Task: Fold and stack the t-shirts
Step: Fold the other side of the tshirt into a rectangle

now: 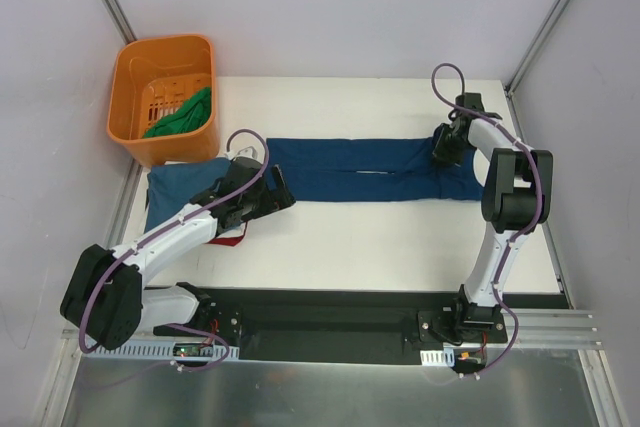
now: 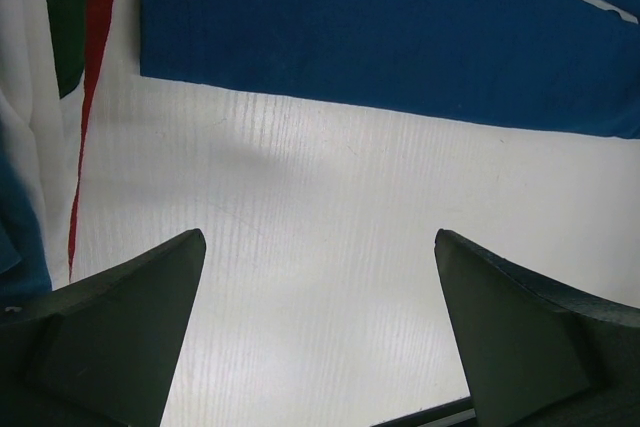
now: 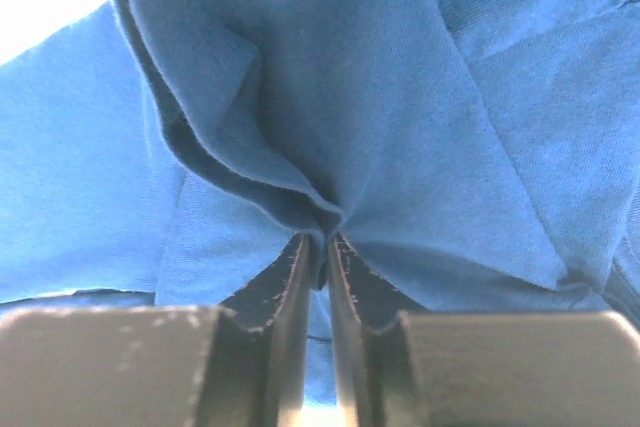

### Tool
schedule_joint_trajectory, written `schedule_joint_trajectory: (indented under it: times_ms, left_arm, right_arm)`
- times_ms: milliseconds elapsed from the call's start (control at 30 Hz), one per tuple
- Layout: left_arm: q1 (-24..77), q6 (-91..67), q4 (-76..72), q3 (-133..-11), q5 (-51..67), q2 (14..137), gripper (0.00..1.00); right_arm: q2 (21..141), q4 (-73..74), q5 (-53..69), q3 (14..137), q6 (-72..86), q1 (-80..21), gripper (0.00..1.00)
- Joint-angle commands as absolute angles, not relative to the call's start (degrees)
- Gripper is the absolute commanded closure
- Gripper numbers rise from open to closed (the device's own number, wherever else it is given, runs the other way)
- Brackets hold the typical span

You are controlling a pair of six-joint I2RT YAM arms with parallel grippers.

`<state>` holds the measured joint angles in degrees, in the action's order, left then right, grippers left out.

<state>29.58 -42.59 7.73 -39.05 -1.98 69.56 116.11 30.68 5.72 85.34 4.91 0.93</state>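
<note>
Right gripper (image 3: 322,252) pinches a fold of the blue t-shirt (image 3: 400,97). Left gripper (image 2: 320,247) hovers, jaws spread wide, over the white table (image 2: 330,167).

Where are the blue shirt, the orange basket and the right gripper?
blue shirt (image 1: 340,157), top view, middle of its spread body.
orange basket (image 1: 170,150), top view, near wall.
right gripper (image 3: 320,247), right wrist view, between fingertips pinching the shirt.
</note>
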Motion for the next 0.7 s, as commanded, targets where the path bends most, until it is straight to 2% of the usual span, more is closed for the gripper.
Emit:
schedule_joint_trajectory:
  times_ms: [0,133,200,300,433,667]
  left_arm:
    - [29.4,-42.0,7.0,-40.8,-1.8,70.0,0.01]
    - [29.4,-42.0,6.9,-40.8,-1.8,70.1,0.01]
    - [29.5,-41.9,6.9,-40.9,-1.9,70.2,0.01]
    - [29.5,-41.8,6.9,-40.9,-2.0,70.1,0.01]
    - [29.4,-41.7,7.0,-41.0,-2.0,70.3,0.01]
    - [29.4,-41.7,6.9,-41.0,-2.0,70.6,0.01]
  right_arm:
    - [112.6,31.2,6.6,88.2,6.1,0.5,0.84]
    - [112.6,31.6,6.9,88.8,6.1,0.4,0.87]
    - [112.8,32.0,7.1,89.0,6.2,0.2,0.92]
    - [112.8,32.7,5.0,89.7,6.2,0.1,0.91]
    - [112.8,34.4,2.1,90.9,5.7,-1.1,0.8]
    - [113.3,35.7,3.9,91.9,5.3,-1.3,0.74]
